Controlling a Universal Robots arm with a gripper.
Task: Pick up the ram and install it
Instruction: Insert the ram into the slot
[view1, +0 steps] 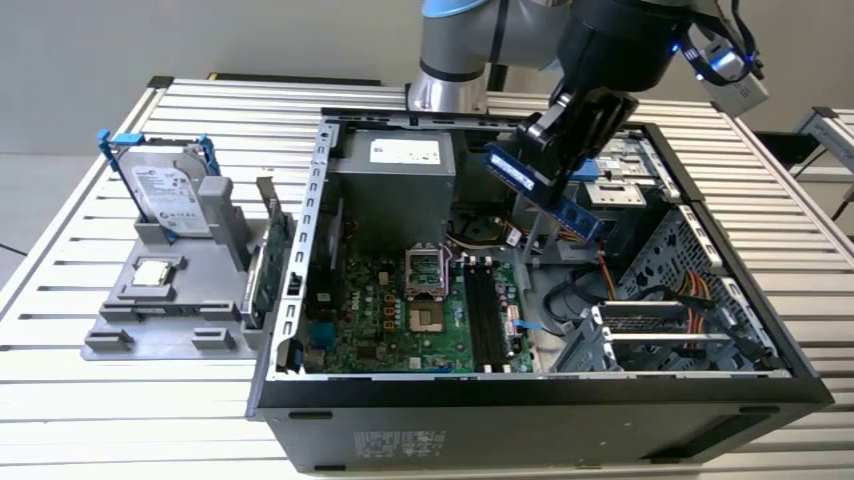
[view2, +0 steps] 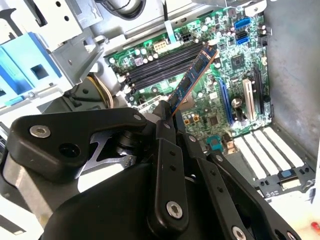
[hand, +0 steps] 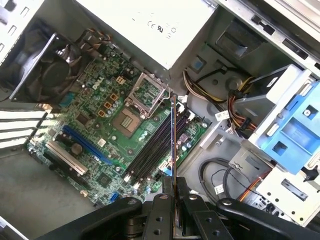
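Observation:
My gripper (view1: 545, 140) is shut on the ram (view1: 567, 210), a narrow blue-green stick held tilted in the air above the open computer case (view1: 534, 395). In the second wrist view the black fingers (view2: 165, 145) clamp the ram (view2: 192, 75) near its middle, and one end points down toward the motherboard. In the first wrist view the ram (hand: 173, 140) shows edge-on, rising from the gripper (hand: 174, 189) at a clear angle to the black memory slots (hand: 152, 147). Those slots (view1: 483, 315) lie well below the stick, with a clear gap between them.
A power supply (view1: 394, 170) fills the case's far end, and the processor socket (view1: 424, 300) sits beside the slots. Cables and a blue drive cage (hand: 295, 120) crowd the exterior view's right. On the exterior view's left, a grey stand holds a hard drive (view1: 174, 200) and an expansion card (view1: 274, 270).

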